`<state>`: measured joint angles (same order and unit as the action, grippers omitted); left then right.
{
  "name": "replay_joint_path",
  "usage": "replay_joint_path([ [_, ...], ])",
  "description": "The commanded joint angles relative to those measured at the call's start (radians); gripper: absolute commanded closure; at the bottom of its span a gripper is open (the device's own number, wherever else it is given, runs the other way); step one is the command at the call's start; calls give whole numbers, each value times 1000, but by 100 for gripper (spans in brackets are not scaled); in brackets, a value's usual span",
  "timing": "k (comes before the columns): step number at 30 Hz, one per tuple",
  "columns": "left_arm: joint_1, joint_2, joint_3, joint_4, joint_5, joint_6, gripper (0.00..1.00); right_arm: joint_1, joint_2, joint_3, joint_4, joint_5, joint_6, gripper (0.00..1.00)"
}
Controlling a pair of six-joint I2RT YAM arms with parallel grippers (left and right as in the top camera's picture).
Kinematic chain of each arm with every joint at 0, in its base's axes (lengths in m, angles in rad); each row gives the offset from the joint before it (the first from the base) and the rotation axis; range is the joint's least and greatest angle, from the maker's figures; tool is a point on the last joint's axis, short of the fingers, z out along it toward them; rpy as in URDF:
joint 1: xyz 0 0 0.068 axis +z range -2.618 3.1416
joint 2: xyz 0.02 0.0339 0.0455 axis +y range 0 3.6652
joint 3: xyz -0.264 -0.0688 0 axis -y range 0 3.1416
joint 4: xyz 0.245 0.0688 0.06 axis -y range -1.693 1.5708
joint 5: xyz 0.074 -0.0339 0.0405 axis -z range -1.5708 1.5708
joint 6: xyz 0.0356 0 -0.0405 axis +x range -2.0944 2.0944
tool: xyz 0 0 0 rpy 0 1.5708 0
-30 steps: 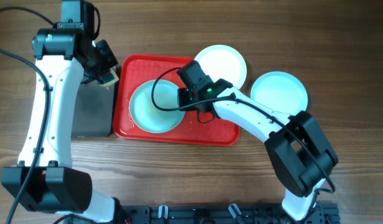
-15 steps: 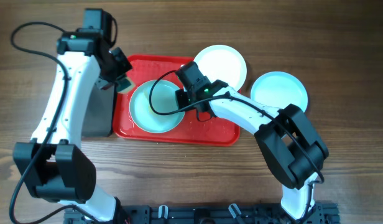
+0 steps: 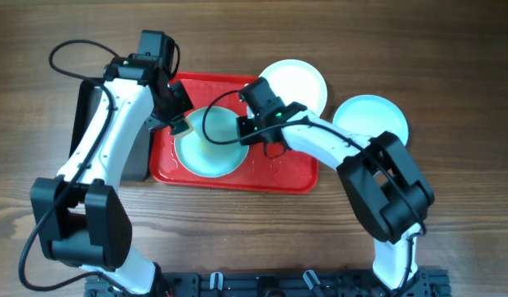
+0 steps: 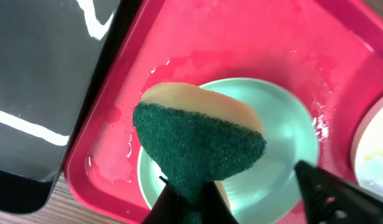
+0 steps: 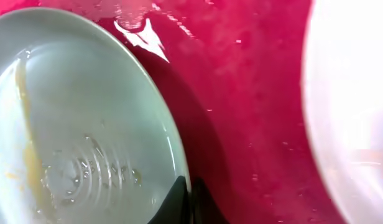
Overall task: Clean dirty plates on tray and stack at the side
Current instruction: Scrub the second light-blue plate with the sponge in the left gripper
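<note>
One blue plate [image 3: 206, 144] lies on the red tray [image 3: 279, 177], its right rim pinched by the right gripper [image 3: 249, 135]. The left gripper [image 3: 178, 124], clamped on the sponge [image 4: 198, 146], has swung from the black tray [image 4: 42, 74] to above the plate; scrubbing can probably begin.

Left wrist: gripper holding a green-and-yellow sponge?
Yes, the left gripper is shut on the green-faced yellow sponge, over the pale turquoise round plate.
</note>
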<state>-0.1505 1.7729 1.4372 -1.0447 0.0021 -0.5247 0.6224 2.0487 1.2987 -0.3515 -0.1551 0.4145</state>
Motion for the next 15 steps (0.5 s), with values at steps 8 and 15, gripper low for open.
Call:
replay_joint_path([
  [8,-50,6,-258,251,8,74,96,-31,23,12,-15,-90,33,96],
  [15,-135,8,-364,398,3,127,96,-31,23,12,-16,-90,34,96],
])
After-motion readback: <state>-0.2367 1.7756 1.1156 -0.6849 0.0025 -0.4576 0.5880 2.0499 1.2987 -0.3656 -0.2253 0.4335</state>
